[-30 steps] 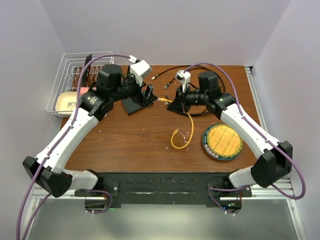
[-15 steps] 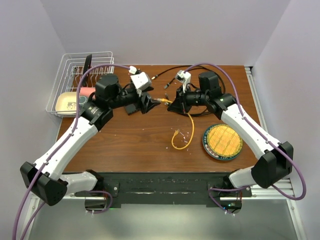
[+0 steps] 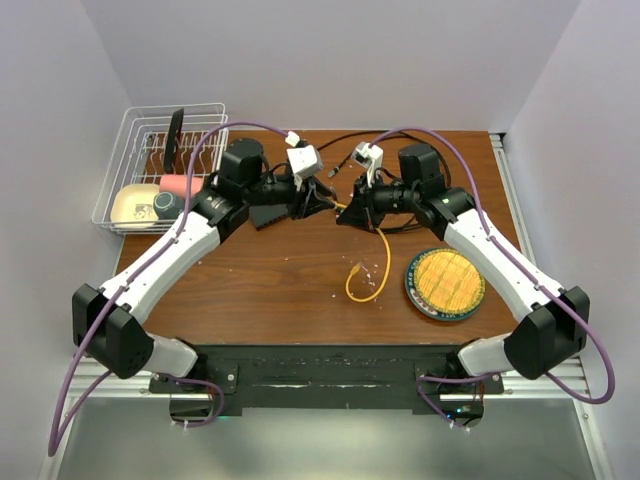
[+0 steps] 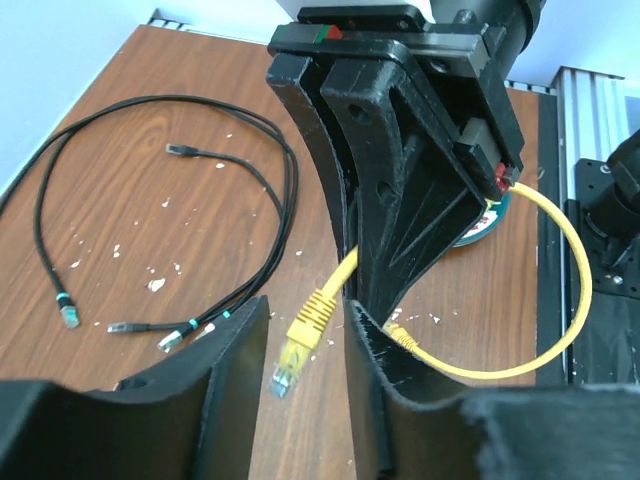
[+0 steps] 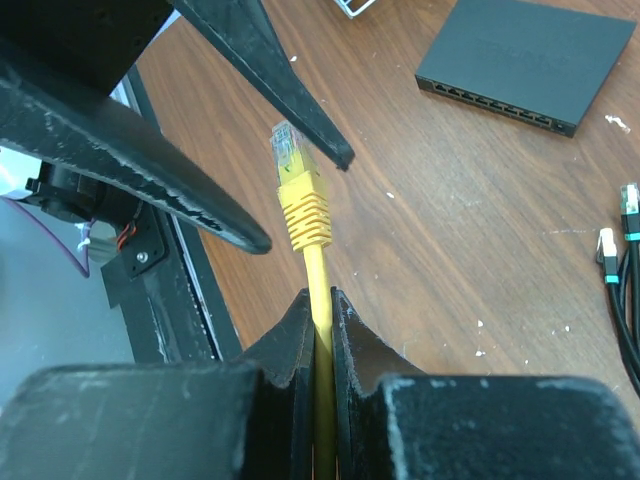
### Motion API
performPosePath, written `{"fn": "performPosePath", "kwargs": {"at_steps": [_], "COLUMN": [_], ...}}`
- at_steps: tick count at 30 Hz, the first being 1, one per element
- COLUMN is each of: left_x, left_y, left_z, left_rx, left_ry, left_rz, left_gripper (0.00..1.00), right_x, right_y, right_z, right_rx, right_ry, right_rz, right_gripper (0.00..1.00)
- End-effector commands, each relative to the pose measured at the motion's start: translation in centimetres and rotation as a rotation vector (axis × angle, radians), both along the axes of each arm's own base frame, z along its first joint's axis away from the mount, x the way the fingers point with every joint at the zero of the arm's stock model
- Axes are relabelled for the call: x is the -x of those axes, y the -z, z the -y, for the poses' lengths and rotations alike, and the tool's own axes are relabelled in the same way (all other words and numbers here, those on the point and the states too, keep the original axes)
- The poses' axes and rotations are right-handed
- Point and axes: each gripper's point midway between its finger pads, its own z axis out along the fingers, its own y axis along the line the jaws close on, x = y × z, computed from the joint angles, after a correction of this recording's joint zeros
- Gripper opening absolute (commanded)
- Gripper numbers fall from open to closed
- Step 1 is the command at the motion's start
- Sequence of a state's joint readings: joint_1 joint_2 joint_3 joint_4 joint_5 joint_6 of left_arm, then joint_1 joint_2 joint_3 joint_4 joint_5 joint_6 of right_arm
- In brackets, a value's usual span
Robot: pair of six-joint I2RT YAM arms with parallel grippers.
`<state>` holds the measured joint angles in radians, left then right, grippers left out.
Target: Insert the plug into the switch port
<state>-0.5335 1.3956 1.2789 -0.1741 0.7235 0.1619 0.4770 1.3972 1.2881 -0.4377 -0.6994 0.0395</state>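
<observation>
Beyond the plug (image 5: pixel 296 190), only right wrist shows sockets (image 5: pixel 495 103) on the switch (image 5: pixel 525 50)

One camera looks down on the bench (image 3: pixel 270 285) from high behind; both wrist cameras face each other, close on one plug (image 5: pixel 300 200).

One switch (image 5: pixel 525 60), one plug (image 5: pixel 297 190)
</observation>
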Motion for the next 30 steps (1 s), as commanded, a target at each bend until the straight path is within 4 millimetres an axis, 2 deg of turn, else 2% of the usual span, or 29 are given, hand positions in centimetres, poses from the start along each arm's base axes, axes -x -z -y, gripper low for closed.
{"fn": "performPosePath", "kwargs": {"at_steps": [1,4,8,12,13,16,17,21,24,25,27,30], "left_x": [0.3,0.4,0.5,0.4,0.3,0.3,0.3,0.4,0.5,0.6,0.8,1.1], "left_y": [-2.1,-1.7,-1.1,-0.6,-0.5,-0.4,-0.5,0.1,0.2,0.3,0.0,-0.4], "left_z": [0.7,0.6,0.4,0.4,0.4,0.5,0.5,0.3,0.0,-0.1,-0.3,-0.5], "left_rx": [0.029,0.016,-0.006,-0.016,-0.018,-0.018,-0.019,-0.049,-0.076,-0.083,-0.096,-0.107], "left_ry": [0.063,0.064,0.062,0.059,0.059,0.063,0.067,0.060,0.058,0.058,0.060,0.069], "left_rz": [0.058,0.055,0.052,0.049,0.046,0.040,0.039,0.010,-0.005,-0.010,-0.016,-0.018], "left_gripper": [0.33,0.29,0.41,0.40,0.38,0.14,0.00,0.00,0.00,0.00,0.00,0.00], "right_x": [0.7,0.6,0.6,0.7,0.7,0.6,0.6,0.3,0.0,0.0,-0.2,-0.4], "right_y": [-2.9,-3.0,-3.3,-3.4,-3.5,-3.4,-3.4,-4.1,-5.4,-5.6,-6.8,-7.9], "right_z": [0.2,0.3,0.3,0.3,0.4,0.5,0.5,0.6,0.7,0.8,0.8,0.8], "right_rx": [-0.033,-0.030,-0.031,-0.028,-0.028,-0.022,-0.022,-0.018,-0.020,-0.019,-0.027,-0.037], "right_ry": [-0.015,-0.009,-0.009,-0.012,-0.012,-0.003,-0.003,0.017,0.025,0.028,0.034,0.036], "right_rz": [0.071,0.073,0.080,0.084,0.085,0.085,0.085,0.103,0.132,0.133,0.159,0.178], "right_gripper": [0.00,0.00,0.00,0.00,0.00,0.00,0.00,0.00,0.30,0.47,0.57,0.64]}}
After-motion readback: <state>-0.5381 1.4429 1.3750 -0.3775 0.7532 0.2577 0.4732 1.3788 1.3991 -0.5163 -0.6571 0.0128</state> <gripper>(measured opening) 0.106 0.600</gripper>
